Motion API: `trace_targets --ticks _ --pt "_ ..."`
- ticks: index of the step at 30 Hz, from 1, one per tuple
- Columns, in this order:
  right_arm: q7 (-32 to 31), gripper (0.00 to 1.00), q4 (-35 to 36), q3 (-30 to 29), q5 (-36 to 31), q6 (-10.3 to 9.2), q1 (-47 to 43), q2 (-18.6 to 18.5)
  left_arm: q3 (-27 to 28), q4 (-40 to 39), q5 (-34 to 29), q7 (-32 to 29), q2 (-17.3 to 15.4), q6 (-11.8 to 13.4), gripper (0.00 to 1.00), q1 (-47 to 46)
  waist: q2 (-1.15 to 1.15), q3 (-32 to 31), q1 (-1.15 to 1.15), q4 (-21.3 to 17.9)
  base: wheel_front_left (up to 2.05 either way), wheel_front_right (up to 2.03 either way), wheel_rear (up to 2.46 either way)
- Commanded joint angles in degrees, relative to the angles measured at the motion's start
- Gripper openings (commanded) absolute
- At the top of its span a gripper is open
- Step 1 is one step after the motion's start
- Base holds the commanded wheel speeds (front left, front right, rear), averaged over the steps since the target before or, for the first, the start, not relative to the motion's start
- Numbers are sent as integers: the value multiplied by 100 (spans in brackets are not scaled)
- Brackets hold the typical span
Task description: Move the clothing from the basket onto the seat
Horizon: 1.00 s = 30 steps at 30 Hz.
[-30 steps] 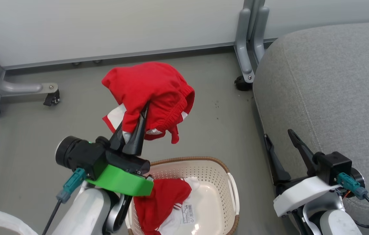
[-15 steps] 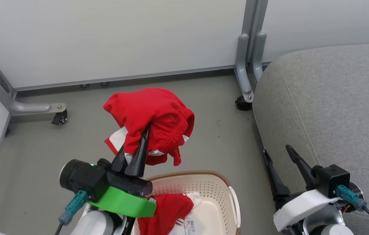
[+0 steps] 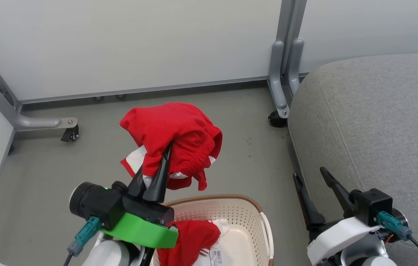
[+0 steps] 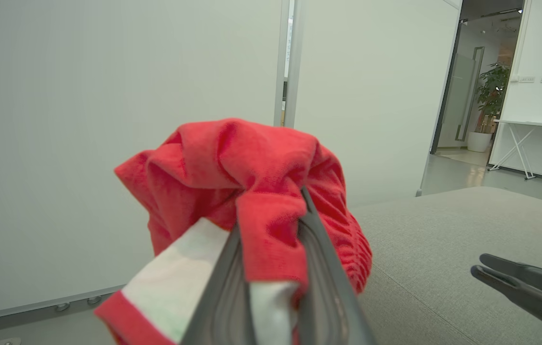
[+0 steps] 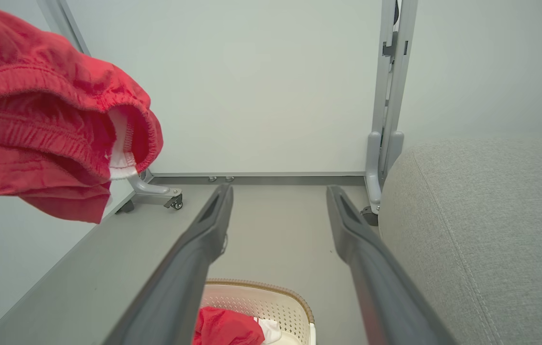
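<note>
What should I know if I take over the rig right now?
Left claw: shut on the red elastic-waist shorts, held above the floor beyond the cream perforated plastic basket.
Right claw: open, empty, beside the grey fabric seat cushion.
Done: shorts are out of the basket.
Left: lay them on the seat cushion, then move the red-and-white garment lying in the basket.

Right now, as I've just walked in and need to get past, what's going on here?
The robot is moving laundry. Its left gripper is shut on the red shorts, held up above the basket. A second red garment lies in the basket. The right gripper is open and empty beside the grey seat.
</note>
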<state>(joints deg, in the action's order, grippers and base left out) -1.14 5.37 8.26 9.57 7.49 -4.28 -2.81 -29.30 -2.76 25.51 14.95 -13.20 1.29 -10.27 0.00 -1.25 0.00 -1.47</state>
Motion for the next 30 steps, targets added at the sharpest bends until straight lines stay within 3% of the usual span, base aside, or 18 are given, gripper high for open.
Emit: trace_targets --ticks 1,7,20,30 --pt "-12 100 25 24 21 0 -37 -17 8 -10 39 -1 -19 12 0 33 0 5 0 4 0 0 0" --pt "-75 100 23 315 8 0 89 -17 -34 -24 54 -7 -12 -14 0 -36 0 27 0 41 0 0 0" --pt "39 100 -526 2281 449 0 1329 -80 -218 12 1 -40 55 -71 0 -199 0 168 0 219 0 0 0" --pt "395 100 -1420 2851 568 0 2273 -60 -351 24 36 -49 94 -137 0 -265 0 211 0 349 0 0 0"
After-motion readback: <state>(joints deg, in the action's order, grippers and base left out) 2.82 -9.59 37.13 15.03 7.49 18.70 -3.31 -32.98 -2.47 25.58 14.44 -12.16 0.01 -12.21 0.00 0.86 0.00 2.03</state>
